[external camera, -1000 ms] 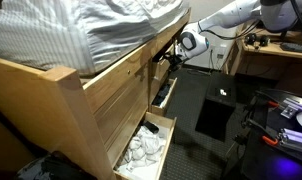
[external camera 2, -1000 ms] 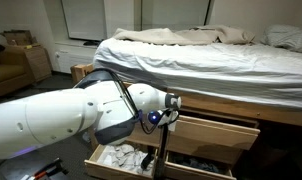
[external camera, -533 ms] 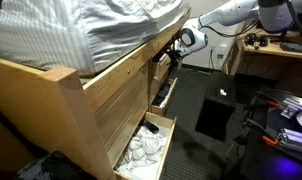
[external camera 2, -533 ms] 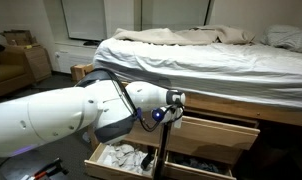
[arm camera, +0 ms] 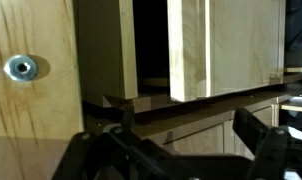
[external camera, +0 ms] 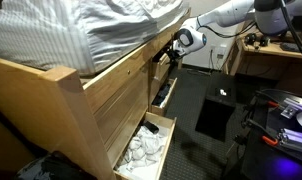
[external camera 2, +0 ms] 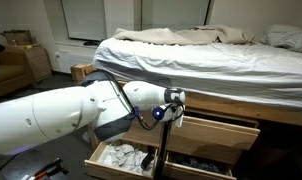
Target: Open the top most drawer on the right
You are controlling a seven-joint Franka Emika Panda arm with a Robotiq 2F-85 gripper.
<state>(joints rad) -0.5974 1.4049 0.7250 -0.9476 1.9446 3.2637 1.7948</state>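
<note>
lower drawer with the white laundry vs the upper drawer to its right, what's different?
The lower drawer sits in the bottom row; the upper drawer sits in the row above. The lower drawer shows crumpled white fabric; the upper drawer's inside is not visible. Both are light wood and stand pulled out from the bed frame.

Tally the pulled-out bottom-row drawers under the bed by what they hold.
Drawer with white cloth: 1
Drawer with dark contents: 1
Total: 2
</note>
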